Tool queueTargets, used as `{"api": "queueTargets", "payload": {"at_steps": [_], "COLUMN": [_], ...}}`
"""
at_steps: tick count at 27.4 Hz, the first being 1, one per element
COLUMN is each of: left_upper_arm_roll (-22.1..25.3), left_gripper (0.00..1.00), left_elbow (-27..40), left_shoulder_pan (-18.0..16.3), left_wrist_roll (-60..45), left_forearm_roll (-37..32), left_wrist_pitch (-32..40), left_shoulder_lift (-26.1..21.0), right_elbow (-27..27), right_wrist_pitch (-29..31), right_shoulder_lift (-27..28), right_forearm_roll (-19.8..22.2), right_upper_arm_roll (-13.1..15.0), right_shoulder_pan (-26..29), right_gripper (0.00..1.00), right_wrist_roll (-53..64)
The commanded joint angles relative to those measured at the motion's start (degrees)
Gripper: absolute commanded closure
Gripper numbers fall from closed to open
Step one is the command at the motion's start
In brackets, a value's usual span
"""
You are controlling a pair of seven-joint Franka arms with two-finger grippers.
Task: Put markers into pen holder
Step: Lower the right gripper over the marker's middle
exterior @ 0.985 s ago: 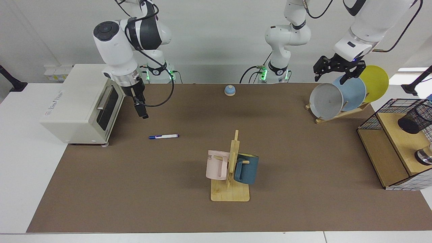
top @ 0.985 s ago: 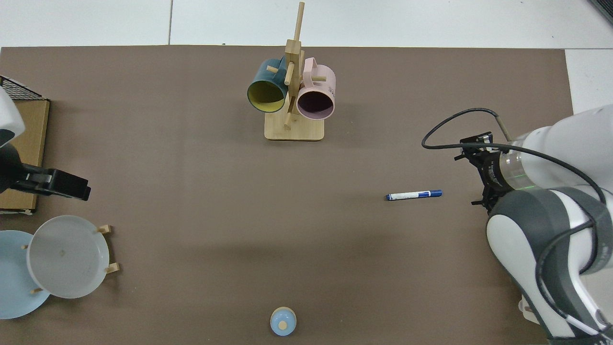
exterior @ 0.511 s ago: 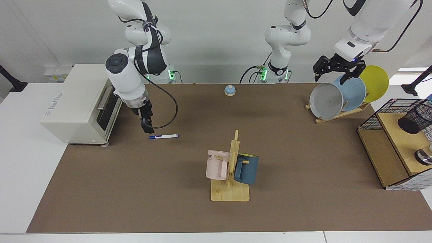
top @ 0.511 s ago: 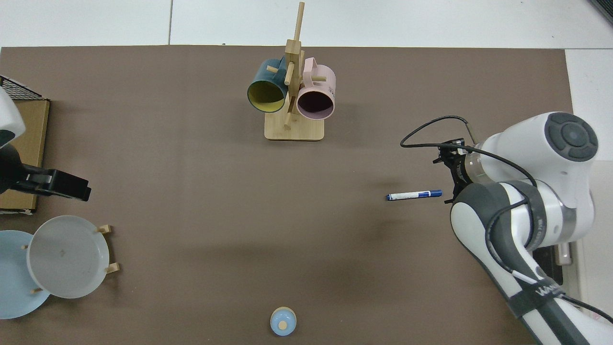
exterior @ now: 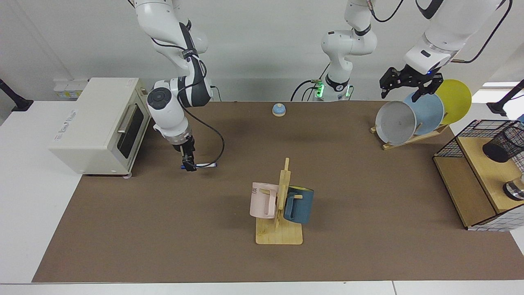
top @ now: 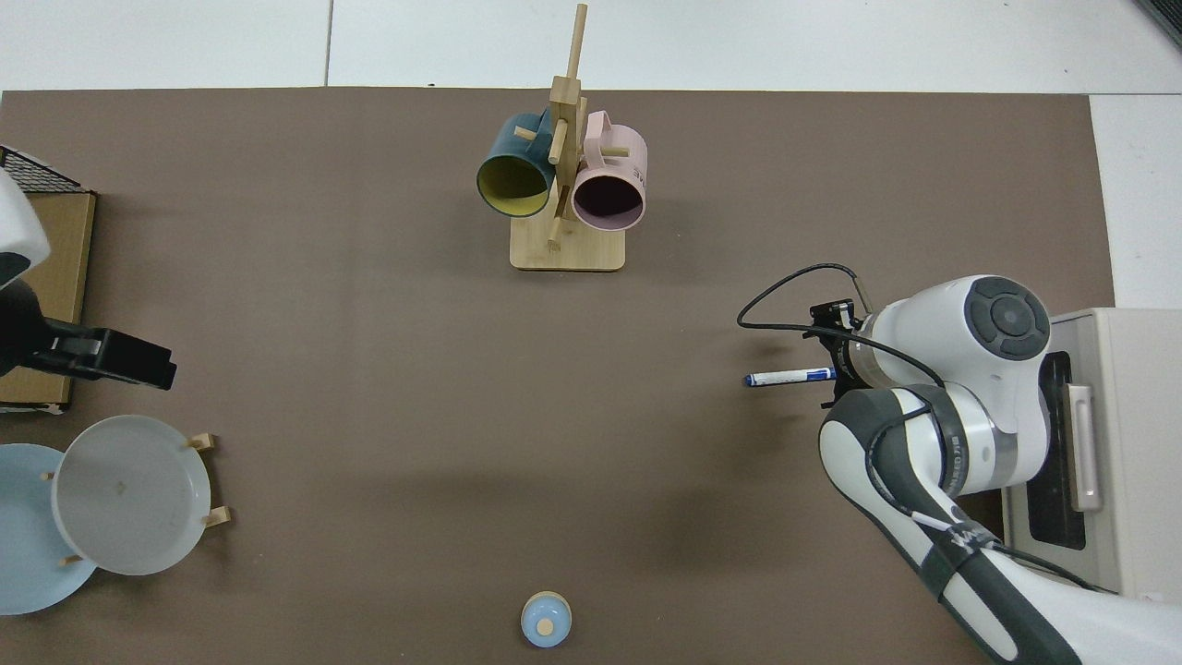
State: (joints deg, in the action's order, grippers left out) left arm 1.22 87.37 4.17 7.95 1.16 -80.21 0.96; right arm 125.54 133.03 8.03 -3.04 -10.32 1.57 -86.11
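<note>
The marker (exterior: 206,165) lies flat on the brown mat, white barrel with a blue cap; in the top view the marker (top: 790,377) lies left of the white wrist. My right gripper (exterior: 188,165) is down at the marker's blue end, right over it; seen edge-on, its grip is unclear. The pen holder (exterior: 500,144), a black mesh cup, stands upright on the wooden shelf at the far right. My left gripper (exterior: 401,95) hangs open above the plate rack, holding nothing, and waits.
A white toaster oven (exterior: 96,123) stands close beside the right arm. A wooden mug tree (exterior: 280,221) carries a pink and a blue mug mid-table. Plates (exterior: 413,116) lean in a rack near the wire-grid shelf frame (exterior: 450,147). A small blue bell (exterior: 278,109) sits at the back.
The right arm has lowered its gripper onto the marker's blue end. The marker and the left arm have not moved.
</note>
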Motion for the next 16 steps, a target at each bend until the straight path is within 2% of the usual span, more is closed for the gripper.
{"api": "queueTargets", "payload": {"at_steps": [1, 16], "left_upper_arm_roll": [-0.16, -0.07], "left_gripper": [0.00, 0.00], "left_elbow": [2.10, 2.19], "left_shoulder_pan": [-0.22, -0.22], "left_wrist_roll": [0.49, 0.49], "left_forearm_roll": [0.78, 0.78], "left_wrist_pitch": [0.23, 0.14], "left_shoulder_lift": [1.94, 1.94], "right_elbow": [0.58, 0.67], "right_wrist_pitch": [3.82, 6.01], "right_shoulder_lift": [2.07, 3.74], "right_forearm_roll": [-0.39, 0.13], "right_upper_arm_roll": [-0.14, -0.05], "right_shoulder_pan": [0.10, -0.08], "right_gripper": [0.01, 0.02], "right_wrist_roll": [-1.16, -0.99]}}
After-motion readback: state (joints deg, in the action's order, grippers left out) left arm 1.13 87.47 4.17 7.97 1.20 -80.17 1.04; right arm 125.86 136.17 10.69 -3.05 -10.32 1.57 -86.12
